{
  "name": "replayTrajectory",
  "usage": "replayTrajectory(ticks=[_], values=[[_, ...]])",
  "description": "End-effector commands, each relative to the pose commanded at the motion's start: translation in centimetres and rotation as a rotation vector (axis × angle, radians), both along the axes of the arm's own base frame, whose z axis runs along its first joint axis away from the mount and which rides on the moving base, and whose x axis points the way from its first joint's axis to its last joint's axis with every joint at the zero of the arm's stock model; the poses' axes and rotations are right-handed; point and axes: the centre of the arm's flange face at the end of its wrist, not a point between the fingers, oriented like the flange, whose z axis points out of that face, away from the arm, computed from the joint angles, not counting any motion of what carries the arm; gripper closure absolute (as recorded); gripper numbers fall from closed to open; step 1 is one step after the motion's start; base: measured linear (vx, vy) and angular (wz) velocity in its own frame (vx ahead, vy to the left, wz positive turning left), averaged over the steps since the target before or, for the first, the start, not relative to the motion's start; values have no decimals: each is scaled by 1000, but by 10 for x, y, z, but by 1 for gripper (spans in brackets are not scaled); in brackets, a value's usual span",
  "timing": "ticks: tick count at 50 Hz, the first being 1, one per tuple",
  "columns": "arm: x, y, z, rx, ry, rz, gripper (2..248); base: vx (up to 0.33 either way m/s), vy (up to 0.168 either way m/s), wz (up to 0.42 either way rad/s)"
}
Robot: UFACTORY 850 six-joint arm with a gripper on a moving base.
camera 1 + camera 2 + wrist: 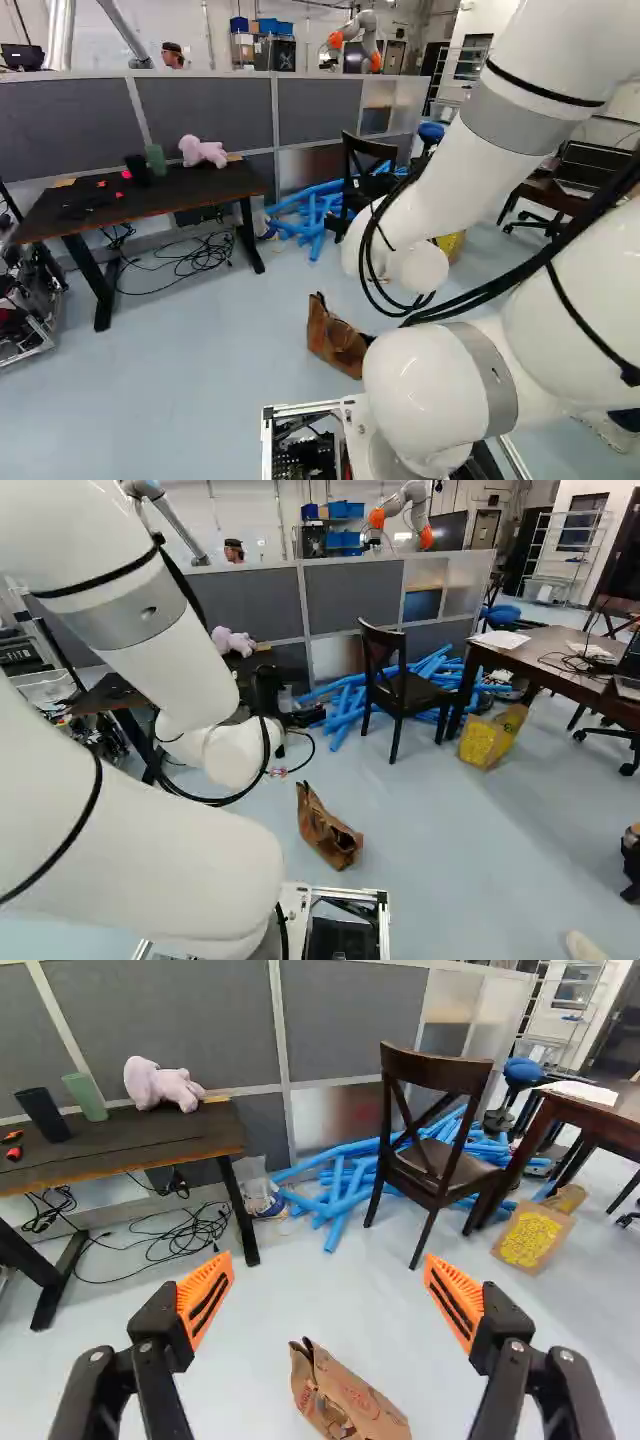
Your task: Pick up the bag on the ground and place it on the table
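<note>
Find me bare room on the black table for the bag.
The black table is bare between its front edge and the green cup and pink toy. It's crowded along the back and past the black cup, by the red things.

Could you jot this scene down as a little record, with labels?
brown bag: on the floor, not held
gripper: open, empty
black table: holds pink toy, green cup, dark cup
chair: upright, near blue tubes
yellow-patterned bag: on the floor, by brown table
</note>
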Motion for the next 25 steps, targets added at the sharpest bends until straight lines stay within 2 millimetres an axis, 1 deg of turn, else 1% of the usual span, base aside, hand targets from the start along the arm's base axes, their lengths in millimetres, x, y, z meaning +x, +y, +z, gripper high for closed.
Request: replayTrajectory(ticks=[12, 25], values=[[3, 0, 0, 0, 1, 0, 3, 81, 0, -11], [7, 0, 1, 0, 9, 0, 3, -2, 0, 0]])
